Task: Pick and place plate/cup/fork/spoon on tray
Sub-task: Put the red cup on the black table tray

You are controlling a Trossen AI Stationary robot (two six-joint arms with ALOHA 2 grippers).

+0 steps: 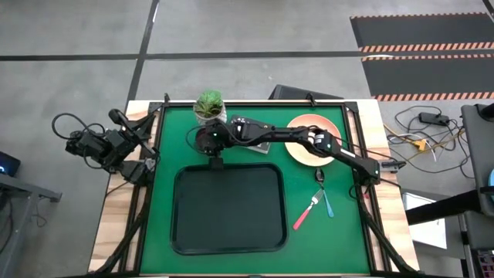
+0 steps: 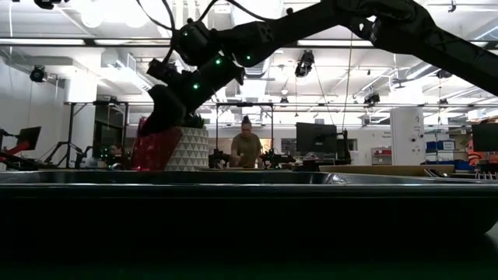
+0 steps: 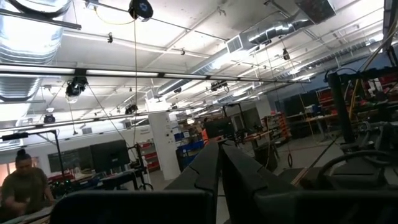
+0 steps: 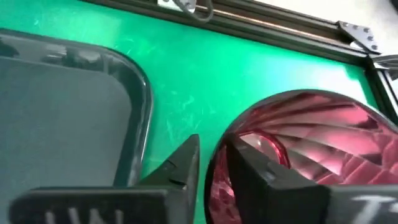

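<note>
At the counter's [image 1: 166, 185] nine o'clock edge the left gripper [image 3: 219, 163] waits folded off the green mat, its jaws clenched together with nothing between them, pointing out into the room. Next comes the tray [image 1: 228, 241], black and bare, filling the mat from centre toward six o'clock. Just past its twelve o'clock rim the right gripper [image 4: 208, 163] has its jaws grasping the wall of the cup [image 4: 311, 149], one finger [image 4: 180, 167] outside the rim and the other inside; the cup sits over the mat beside the tray's corner, though whether it is resting or lifted cannot be told. Crowding it at twelve o'clock is a white pot with a green plant [image 1: 208, 106], which stands directly behind the cup in the low view. The right arm [image 1: 270, 135] stretches across the mat over a small black book [image 1: 251, 148] and across the plate [image 1: 309, 133], which lies at two o'clock on the mat. Below the plate, around four o'clock, the fork [image 1: 306, 211] and the spoon [image 1: 325, 193] lie crossed near each other, the fork's handle end close beside the tray's right rim. A person [image 2: 247, 148] stands far behind the counter.
</note>
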